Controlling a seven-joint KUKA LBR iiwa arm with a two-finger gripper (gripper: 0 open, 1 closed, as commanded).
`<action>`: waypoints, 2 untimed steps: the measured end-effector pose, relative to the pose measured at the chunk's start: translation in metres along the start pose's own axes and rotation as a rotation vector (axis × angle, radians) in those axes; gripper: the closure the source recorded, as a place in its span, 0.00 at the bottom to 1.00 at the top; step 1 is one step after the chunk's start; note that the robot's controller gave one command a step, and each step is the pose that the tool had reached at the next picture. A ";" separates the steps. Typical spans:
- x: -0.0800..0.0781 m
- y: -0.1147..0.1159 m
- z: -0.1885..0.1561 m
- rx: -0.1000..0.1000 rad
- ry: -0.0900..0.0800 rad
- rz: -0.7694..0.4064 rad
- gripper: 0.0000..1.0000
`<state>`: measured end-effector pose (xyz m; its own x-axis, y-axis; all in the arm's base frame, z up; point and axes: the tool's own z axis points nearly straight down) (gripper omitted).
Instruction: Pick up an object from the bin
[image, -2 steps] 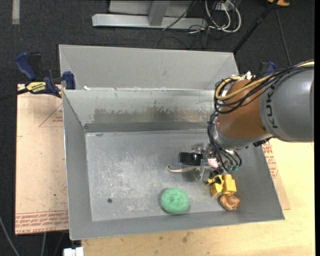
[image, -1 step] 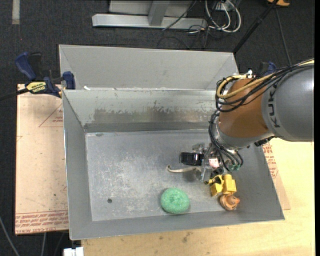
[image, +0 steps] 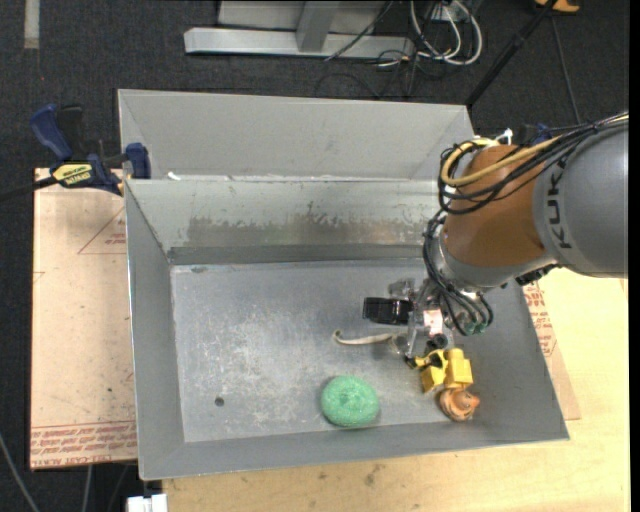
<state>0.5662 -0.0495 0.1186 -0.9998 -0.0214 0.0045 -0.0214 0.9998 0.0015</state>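
Gripper (image: 405, 335) low in the bin (image: 150, 330), nothing seen lifted.

Tool tip sits near the floor at the bin's right side. Whether it is open or closed: cannot tell, wrist and cables crowd it. Closest things: a thin pale curved strip (image: 358, 338) lying just beside the tip on the side away from the arm, and a yellow blocky piece (image: 448, 369) just below it, toward the near wall. A small brown-orange lump (image: 461, 404) touches the yellow piece's near side. A green round scrubby ball (image: 350, 401) lies apart, nearer the front wall. Judgement: approach about done; grasp and lift both left.
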 end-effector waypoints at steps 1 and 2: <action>-0.002 0.000 -0.013 0.001 -0.010 0.000 1.00; -0.002 0.000 -0.018 0.002 -0.011 0.000 1.00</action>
